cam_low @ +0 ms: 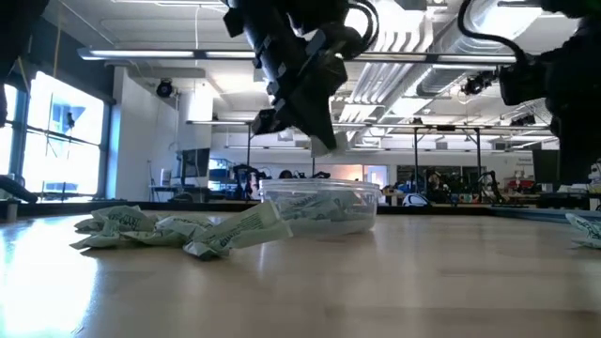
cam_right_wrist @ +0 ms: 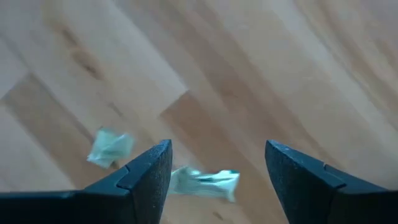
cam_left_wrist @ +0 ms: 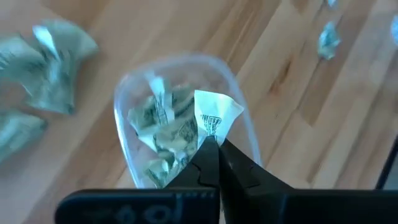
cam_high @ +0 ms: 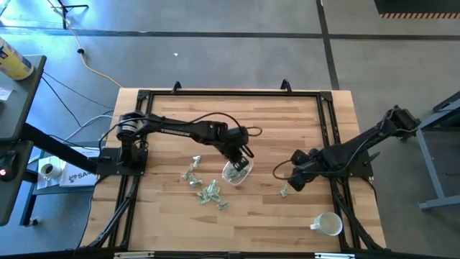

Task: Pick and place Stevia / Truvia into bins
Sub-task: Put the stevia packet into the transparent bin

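My left gripper (cam_high: 243, 154) hangs just above the clear bin (cam_high: 237, 173), shut on one pale green and white Stevia packet (cam_left_wrist: 214, 115). The bin (cam_left_wrist: 186, 81) stands on the wooden table and holds several crumpled packets (cam_left_wrist: 163, 127). More packets lie loose on the table to the bin's left and near side (cam_high: 208, 191); in the low view they show as a heap (cam_low: 178, 230). My right gripper (cam_right_wrist: 217, 165) is open over the table's right part, pointing down, with one packet (cam_right_wrist: 205, 182) on the wood below its gap and another (cam_right_wrist: 111, 148) beside it. My left gripper pinches the packet by one edge (cam_left_wrist: 210, 134) between its two fingertips (cam_left_wrist: 208, 155), coming from above and slanting down. The packet sticks out beyond the tips, crumpled, held clear over the bin's opening.
A white handled mug (cam_high: 329, 224) stands near the table's front right corner. A black frame (cam_high: 230, 92) runs along the table's edges. Bare wood lies between the bin and my right gripper.
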You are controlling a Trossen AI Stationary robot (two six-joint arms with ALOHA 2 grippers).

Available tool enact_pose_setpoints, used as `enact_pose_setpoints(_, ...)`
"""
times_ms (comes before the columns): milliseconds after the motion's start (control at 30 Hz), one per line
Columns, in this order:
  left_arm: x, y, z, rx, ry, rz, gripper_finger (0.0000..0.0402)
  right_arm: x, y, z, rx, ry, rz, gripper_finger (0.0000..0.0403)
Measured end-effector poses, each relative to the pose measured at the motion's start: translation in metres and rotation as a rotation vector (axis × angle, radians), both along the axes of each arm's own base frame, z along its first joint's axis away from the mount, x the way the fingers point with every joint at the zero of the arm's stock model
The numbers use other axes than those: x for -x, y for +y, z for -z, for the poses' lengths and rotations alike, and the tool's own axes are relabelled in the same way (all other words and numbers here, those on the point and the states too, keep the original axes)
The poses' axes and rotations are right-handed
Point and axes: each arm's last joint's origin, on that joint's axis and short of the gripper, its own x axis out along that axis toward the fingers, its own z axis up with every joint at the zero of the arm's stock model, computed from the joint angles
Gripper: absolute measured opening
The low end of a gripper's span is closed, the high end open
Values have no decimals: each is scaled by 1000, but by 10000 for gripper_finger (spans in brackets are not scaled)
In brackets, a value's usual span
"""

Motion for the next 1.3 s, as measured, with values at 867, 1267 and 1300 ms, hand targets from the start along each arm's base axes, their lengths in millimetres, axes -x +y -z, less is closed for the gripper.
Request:
enact_pose_setpoints(867,35,7,-54,-34,-40,12,211,15,13,27,2,45,-446,250)
enact_pose_setpoints(1267,57,36,-58,-119,79,14,198,-2,12,50,-19,145,-587,250)
enact_pose_setpoints(1300,58,36,-58,-122,89,22,198,-4,12,52,-22,155,-585,250)
